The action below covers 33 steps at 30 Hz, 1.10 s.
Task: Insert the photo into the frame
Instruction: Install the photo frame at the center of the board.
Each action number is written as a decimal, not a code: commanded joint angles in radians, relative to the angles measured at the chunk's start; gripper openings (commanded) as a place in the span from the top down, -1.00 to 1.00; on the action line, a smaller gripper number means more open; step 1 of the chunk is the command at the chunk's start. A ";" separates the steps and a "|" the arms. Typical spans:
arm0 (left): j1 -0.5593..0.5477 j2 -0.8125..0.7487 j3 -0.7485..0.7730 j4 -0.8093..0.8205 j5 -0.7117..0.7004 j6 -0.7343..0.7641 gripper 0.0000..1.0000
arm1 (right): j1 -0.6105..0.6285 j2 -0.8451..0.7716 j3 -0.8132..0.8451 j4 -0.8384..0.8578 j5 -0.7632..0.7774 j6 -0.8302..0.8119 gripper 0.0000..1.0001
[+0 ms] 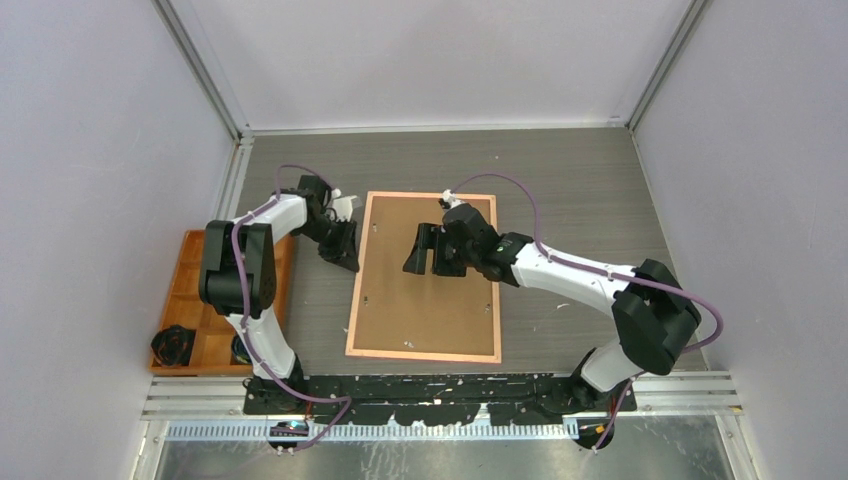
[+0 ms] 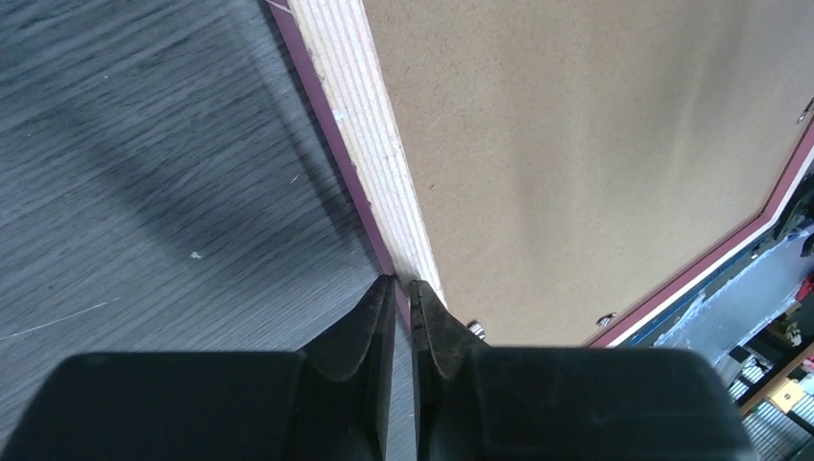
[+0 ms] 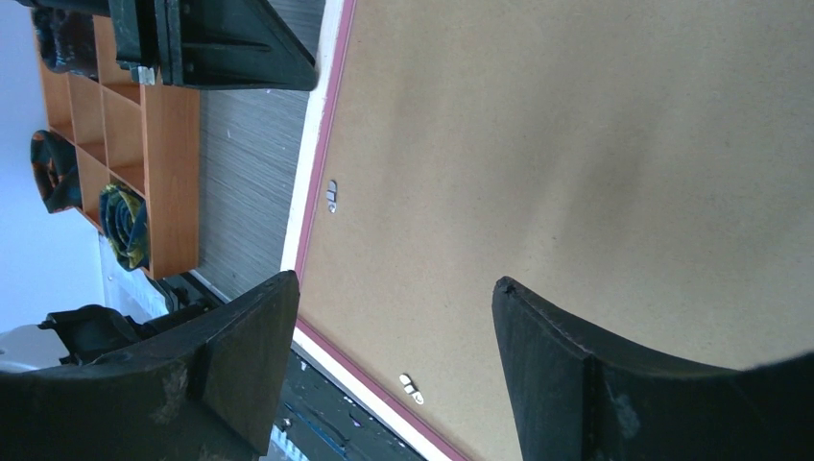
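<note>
While board (image 1: 430,320) sits in frame (image 2: 379,163), tray (image 1: 190,270) holds dark bundles (image 1: 173,345); left pincer (image 2: 401,284) pressed together, right pincer (image 3: 394,281) spread.

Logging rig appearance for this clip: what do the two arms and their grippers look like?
The left arm and right arm share white link shells and bulky black joint housings. A purple cable runs along each. The left gripper and right gripper are black, each with two wedge-shaped fingers tapering to the tips; the right one's look scuffed.
</note>
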<state>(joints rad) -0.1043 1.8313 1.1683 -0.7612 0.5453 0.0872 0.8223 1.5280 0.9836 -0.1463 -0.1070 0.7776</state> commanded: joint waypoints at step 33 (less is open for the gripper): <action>0.006 0.059 -0.022 0.016 0.033 0.016 0.99 | 0.155 0.455 0.150 0.443 -0.181 0.174 0.04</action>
<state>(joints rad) -0.0902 1.8568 1.1683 -0.7609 0.6186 0.0856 0.9733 1.9728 1.0981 0.2409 -0.2592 0.9386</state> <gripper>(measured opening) 0.012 0.496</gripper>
